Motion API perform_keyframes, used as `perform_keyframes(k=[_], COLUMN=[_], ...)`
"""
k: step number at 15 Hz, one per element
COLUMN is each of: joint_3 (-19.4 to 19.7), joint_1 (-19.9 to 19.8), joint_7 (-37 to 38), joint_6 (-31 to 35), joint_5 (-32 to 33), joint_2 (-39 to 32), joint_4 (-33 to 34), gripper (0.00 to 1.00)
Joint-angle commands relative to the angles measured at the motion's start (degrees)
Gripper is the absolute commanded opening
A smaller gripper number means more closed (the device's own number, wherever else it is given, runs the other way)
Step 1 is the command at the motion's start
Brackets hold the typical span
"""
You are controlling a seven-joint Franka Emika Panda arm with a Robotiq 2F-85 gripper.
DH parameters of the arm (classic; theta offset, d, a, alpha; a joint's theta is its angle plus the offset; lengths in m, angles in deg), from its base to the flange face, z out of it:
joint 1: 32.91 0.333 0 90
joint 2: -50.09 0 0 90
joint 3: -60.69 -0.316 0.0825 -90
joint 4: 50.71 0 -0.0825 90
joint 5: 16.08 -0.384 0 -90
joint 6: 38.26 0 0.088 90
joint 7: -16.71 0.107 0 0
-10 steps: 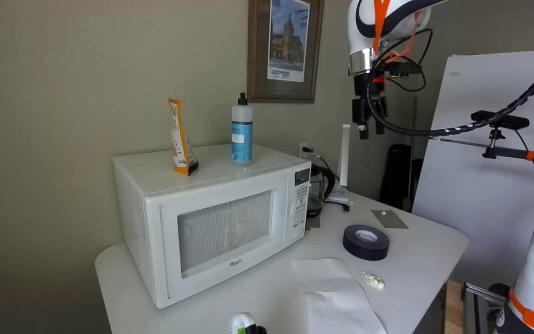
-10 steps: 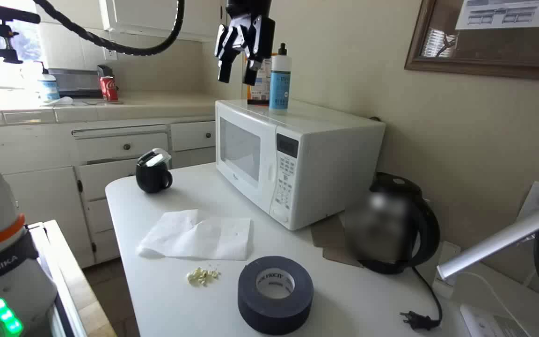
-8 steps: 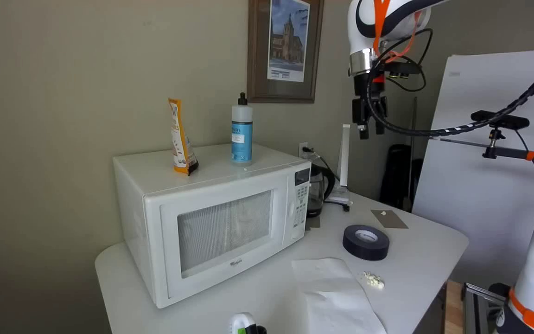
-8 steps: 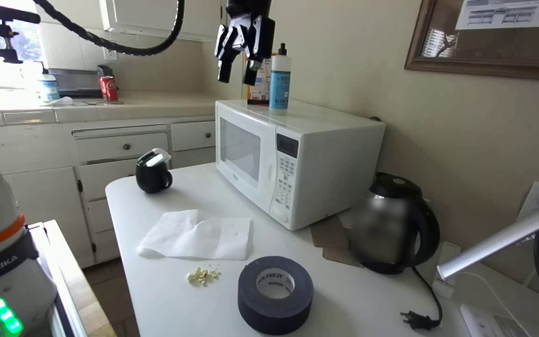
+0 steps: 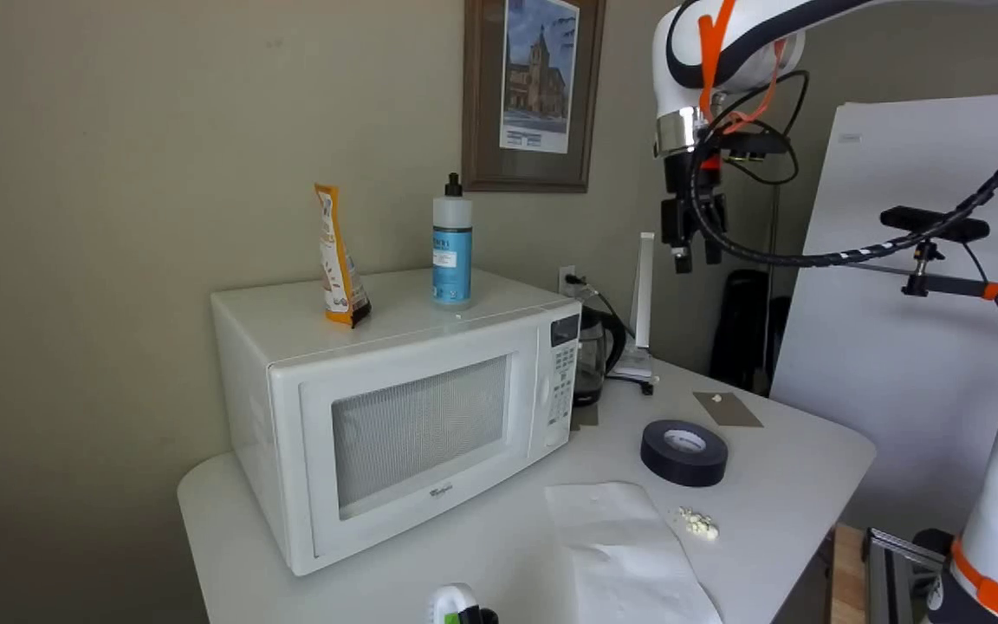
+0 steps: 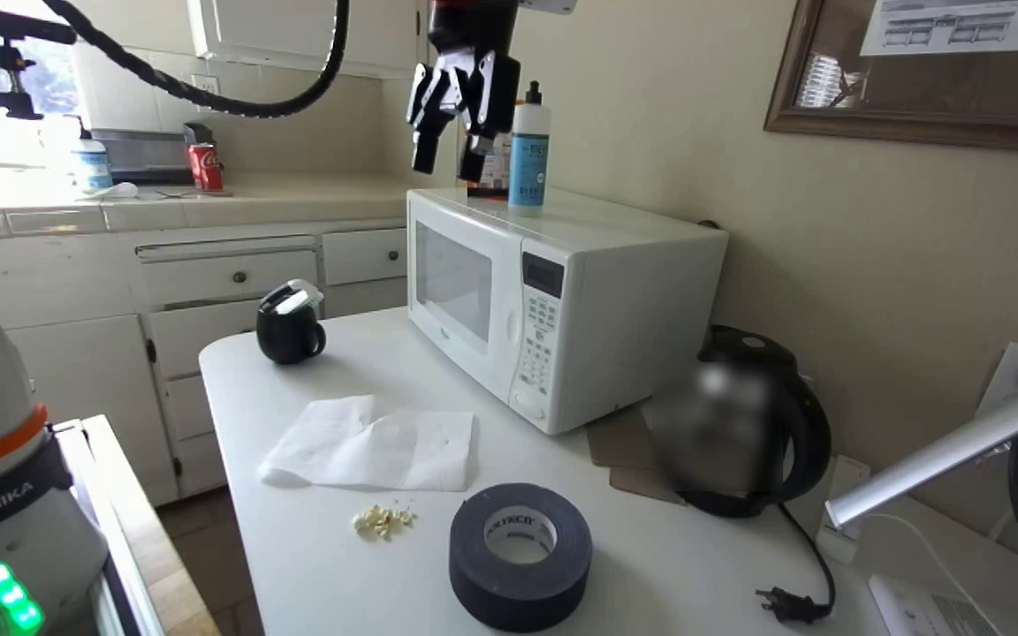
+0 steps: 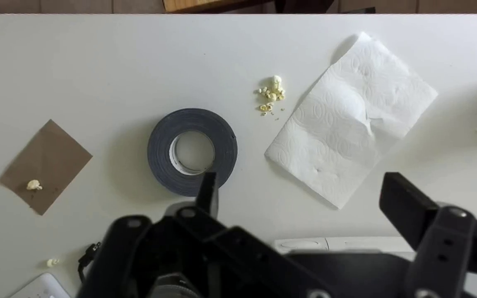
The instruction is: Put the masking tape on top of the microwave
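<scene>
The masking tape, a dark blue-black roll with a white core, lies flat on the white table in both exterior views (image 5: 681,470) (image 6: 520,592). It also shows in the wrist view (image 7: 158,153), left of centre, partly overlapped by one finger. The white microwave stands on the table in both exterior views (image 5: 412,433) (image 6: 633,327). Only its front edge (image 7: 362,243) shows in the wrist view, behind the gripper. My gripper is open and empty, high above the table, in both exterior views (image 5: 698,256) (image 6: 448,163) and the wrist view (image 7: 300,182), well apart from the tape.
A blue soap bottle (image 5: 452,260) and an orange-edged bag (image 5: 339,260) stand on the microwave. A kettle (image 6: 743,424) stands beside it. Paper towel (image 6: 376,446), popcorn crumbs (image 6: 381,521), a black mug (image 6: 288,331) and a grey-brown card (image 7: 48,165) are on the table.
The arm and gripper have moved down a little, with the fingers still apart. The tape and the microwave have not moved.
</scene>
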Motion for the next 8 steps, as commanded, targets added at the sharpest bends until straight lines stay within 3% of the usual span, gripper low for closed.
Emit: perform_keyframes(k=[1, 4, 8], joint_3=[2.09, 2.64, 2.91], joint_1=[-1.12, -3.17, -3.78], joint_7=[-0.73, 3.19, 2.10], joint_6=[6.77, 15.49, 15.05], joint_5=[0.27, 2.76, 2.21], joint_2=[0.86, -1.36, -2.72], joint_4=[-7.86, -13.52, -13.55], gripper=[1.00, 1.00, 1.00])
